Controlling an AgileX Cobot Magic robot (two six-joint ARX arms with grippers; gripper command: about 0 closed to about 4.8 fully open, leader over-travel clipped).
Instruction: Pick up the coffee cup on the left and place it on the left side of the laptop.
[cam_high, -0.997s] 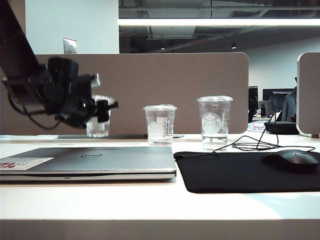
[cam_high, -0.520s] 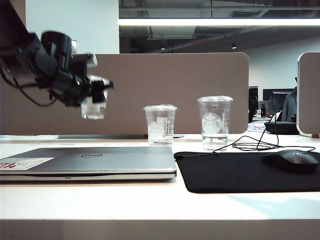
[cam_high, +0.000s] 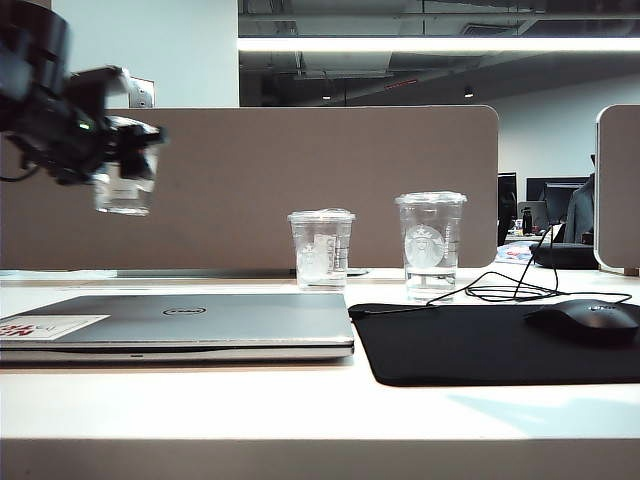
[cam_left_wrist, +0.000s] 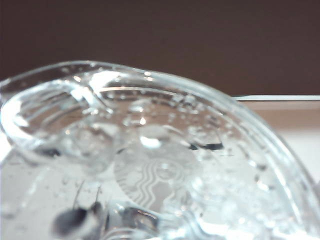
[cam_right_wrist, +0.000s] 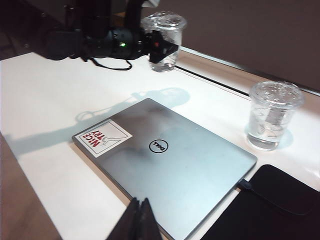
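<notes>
The left gripper (cam_high: 125, 160) is clamped on the coffee cup (cam_high: 123, 190), holding it high at ten o'clock above the Dell laptop (cam_high: 200, 322), clear of the lid so it can travel to the laptop's left side. The cup is short clear plastic with a domed lid (cam_left_wrist: 150, 125) and droplets inside. The right gripper (cam_right_wrist: 139, 220), fingers together, hangs over the laptop's near edge.

We're in an open-plan office: a white surface (cam_high: 300, 405) backed by a tan partition panel (cam_high: 300, 180), a closed Dell laptop (cam_high: 200, 320), a mouse (cam_high: 585, 320) on a black mat (cam_high: 480, 345), monitors (cam_high: 555, 195) at desks beyond, strip lighting (cam_high: 440, 44) under an exposed ceiling.
</notes>
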